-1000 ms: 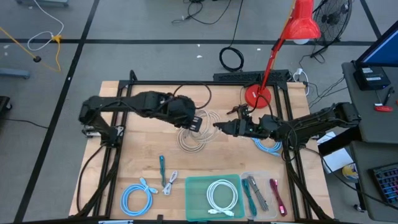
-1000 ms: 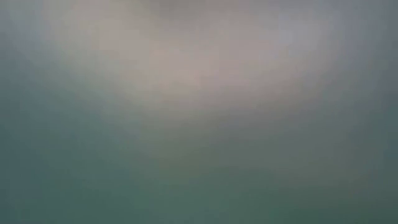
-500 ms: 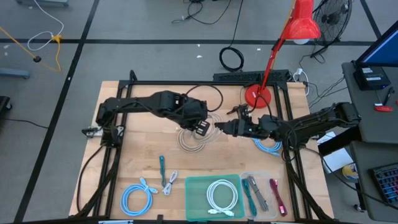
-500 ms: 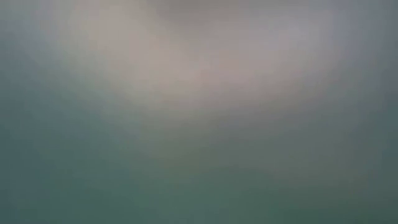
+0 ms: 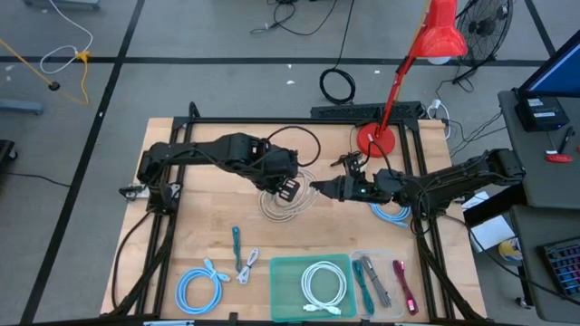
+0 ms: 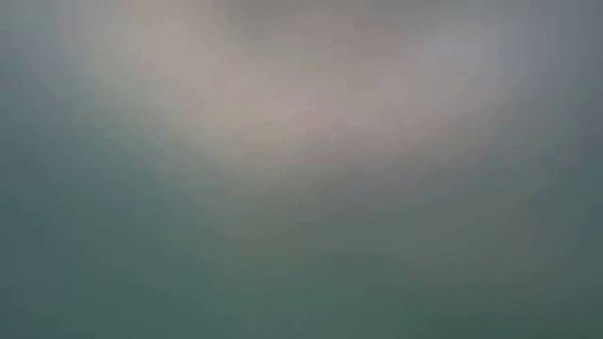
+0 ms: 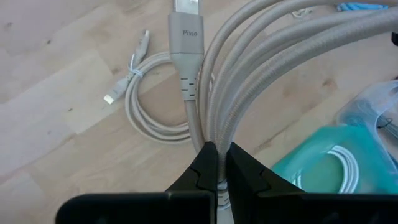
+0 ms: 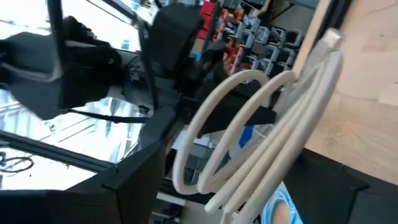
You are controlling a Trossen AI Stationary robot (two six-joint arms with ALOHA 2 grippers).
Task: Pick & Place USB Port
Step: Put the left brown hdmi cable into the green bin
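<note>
A coil of beige braided USB cable [image 7: 261,68] hangs above the middle of the table, and my left gripper [image 5: 288,188] is shut on it. Its plug [image 7: 185,37] with a printed label dangles beside the loops. Under it, a thinner pale cable coil [image 7: 149,118] lies flat on the wood. My right gripper [image 5: 317,186] stands open just to the right of the held coil, pointing about level toward the table's left. In the right wrist view the beige coil [image 8: 261,137] hangs right before it. The low view shows only blur. My left gripper pinches several strands of the beige coil [image 7: 214,134] together between its two fingers, at one spot on the loop. The fingers come steeply from above, pointing down. The coil hangs below them, lifted clear of the table, its loops slack and its plug dangling.
A green tray [image 5: 281,272] with a white coil stands at the near edge, and a clear box [image 5: 385,281] of cables to its right. Blue coils lie at the near left [image 5: 201,285] and under the right arm [image 5: 391,213]. A red lamp base [image 5: 376,140] stands far right.
My left gripper has tipped more steeply downward while staying shut on the beige coil, which remains lifted. My right gripper has stayed open.
</note>
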